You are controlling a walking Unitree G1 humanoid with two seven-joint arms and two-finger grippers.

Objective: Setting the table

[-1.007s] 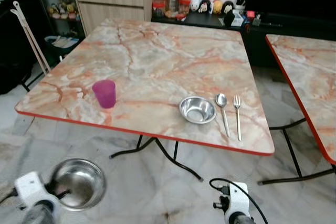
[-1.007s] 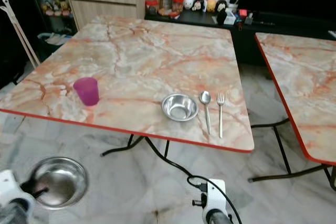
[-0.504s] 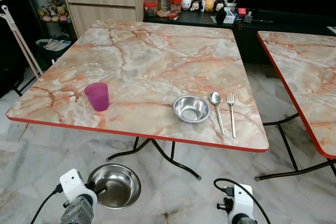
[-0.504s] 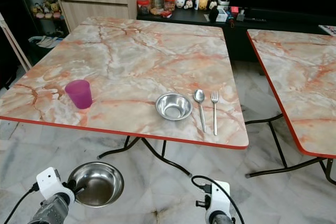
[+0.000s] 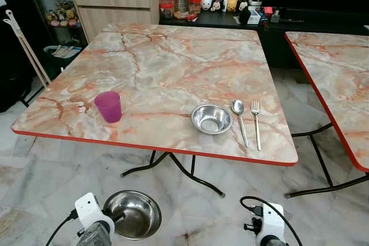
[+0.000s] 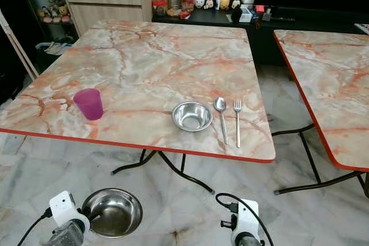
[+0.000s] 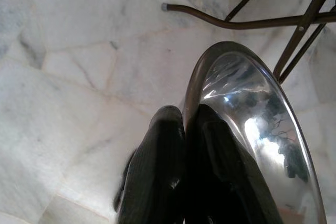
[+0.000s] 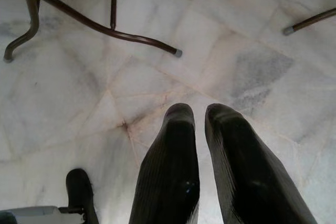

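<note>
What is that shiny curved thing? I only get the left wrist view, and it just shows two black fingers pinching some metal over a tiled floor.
Observer: It is a steel bowl; the left end effector pinches its rim, one finger inside and one outside.
Operator: Is there a table near it?
Observer: Yes, a marble-patterned table stands ahead, and the held bowl hangs lower than its top.
Operator: Anything on that table?
Observer: A pink cup to the left; a smaller bowl, a spoon and a fork side by side to the right.
</note>
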